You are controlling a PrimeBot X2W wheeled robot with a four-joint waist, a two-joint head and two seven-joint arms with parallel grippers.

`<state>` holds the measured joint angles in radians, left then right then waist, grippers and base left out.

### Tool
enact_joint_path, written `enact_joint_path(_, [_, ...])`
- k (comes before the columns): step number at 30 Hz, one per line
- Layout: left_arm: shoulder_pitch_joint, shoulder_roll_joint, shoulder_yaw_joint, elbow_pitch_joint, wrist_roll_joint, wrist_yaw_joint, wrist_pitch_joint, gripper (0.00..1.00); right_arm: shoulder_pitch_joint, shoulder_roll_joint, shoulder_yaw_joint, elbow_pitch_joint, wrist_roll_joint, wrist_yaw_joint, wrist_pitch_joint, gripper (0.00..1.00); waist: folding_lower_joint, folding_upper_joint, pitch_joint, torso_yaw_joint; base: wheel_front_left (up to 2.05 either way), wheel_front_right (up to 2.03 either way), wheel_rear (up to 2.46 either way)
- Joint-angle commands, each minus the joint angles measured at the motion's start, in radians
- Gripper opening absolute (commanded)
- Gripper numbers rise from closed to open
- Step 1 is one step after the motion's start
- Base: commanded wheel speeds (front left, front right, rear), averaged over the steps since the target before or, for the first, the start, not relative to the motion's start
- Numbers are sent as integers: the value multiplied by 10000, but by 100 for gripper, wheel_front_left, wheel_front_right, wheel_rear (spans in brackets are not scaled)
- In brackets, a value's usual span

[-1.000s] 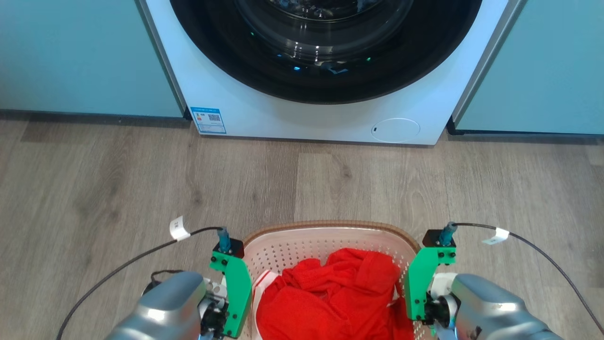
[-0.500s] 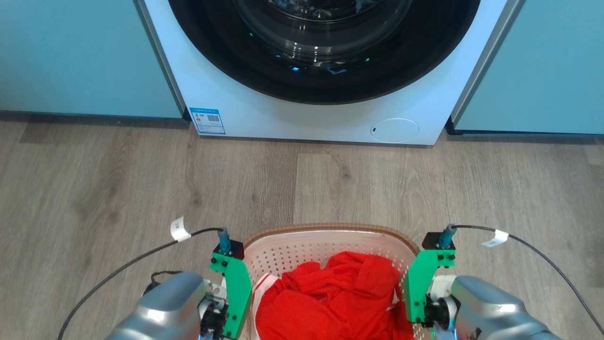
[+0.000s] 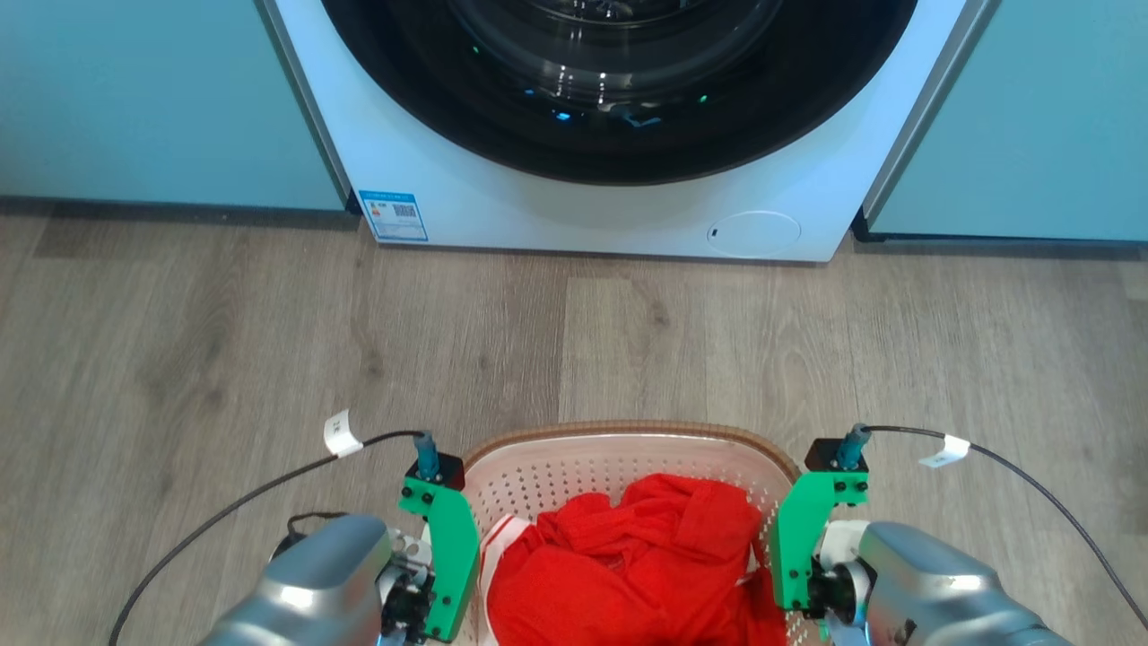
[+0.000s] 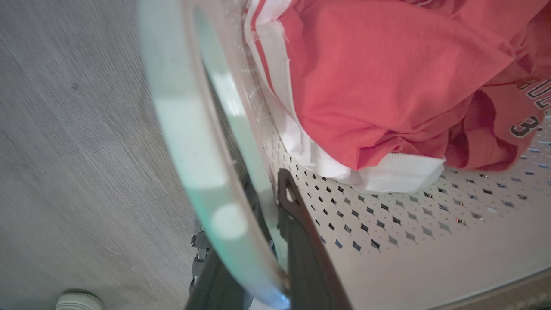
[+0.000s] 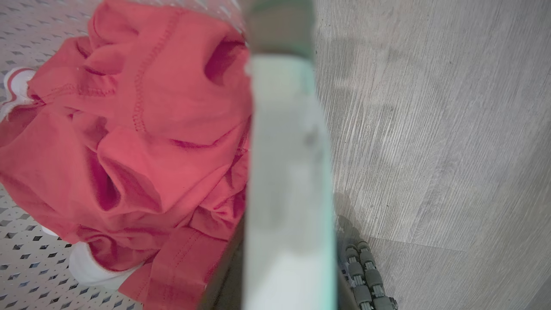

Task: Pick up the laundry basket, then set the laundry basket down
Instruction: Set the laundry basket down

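The laundry basket [image 3: 628, 432], white and perforated with a brown woven-look rim, sits at the bottom middle of the head view between my two arms. A crumpled red garment [image 3: 628, 565] with white trim lies inside it. My left gripper [image 4: 264, 189] is shut on the basket's white left handle [image 4: 189, 142], one dark finger [image 4: 301, 241] inside the basket wall. My right gripper [image 5: 288, 262] is shut on the white right handle [image 5: 288, 172], which hides most of its fingers. The basket's base is hidden, so I cannot tell whether it touches the floor.
A white front-loading washing machine [image 3: 619, 215] with a dark round door stands straight ahead, with teal cabinets to its left [image 3: 134, 99] and right [image 3: 1040, 117]. Grey wood floor [image 3: 269, 341] lies between it and the basket. Small grey rollers [image 5: 366, 275] show on the floor.
The camera has moved: the washing machine and floor have slid slightly up the picture. The basket and both grippers keep their places in the view, still gripping the handles.
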<state>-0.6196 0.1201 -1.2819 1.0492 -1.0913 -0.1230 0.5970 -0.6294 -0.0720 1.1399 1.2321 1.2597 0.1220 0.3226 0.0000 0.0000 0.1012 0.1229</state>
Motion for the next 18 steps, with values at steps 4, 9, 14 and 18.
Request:
enact_joint_path(4, [-587, 52, 17, -149, 189, -77, -116, 0, -587, 218, 133, -205, 44, 87, -277, 0, 0, 0, 264, 25, 0, 0, 0])
enact_joint_path(9, [-916, -33, 18, -43, 215, -77, -601, 0, -909, 218, 131, -38, 37, 87, -660, 0, 0, 0, 781, 78, 0, 0, 0])
enact_joint_path(14, [-1534, -243, 29, 238, 330, -77, -1485, 0, -1515, 218, 100, 223, -100, 87, -1258, 0, 0, 0, 1718, 118, 0, 0, 0])
enact_joint_path(18, [-2150, -434, 41, 608, 527, -77, -2312, 0, -2097, 208, 20, 435, -248, 87, -1774, 0, 0, 0, 2652, 163, 0, 0, 0])
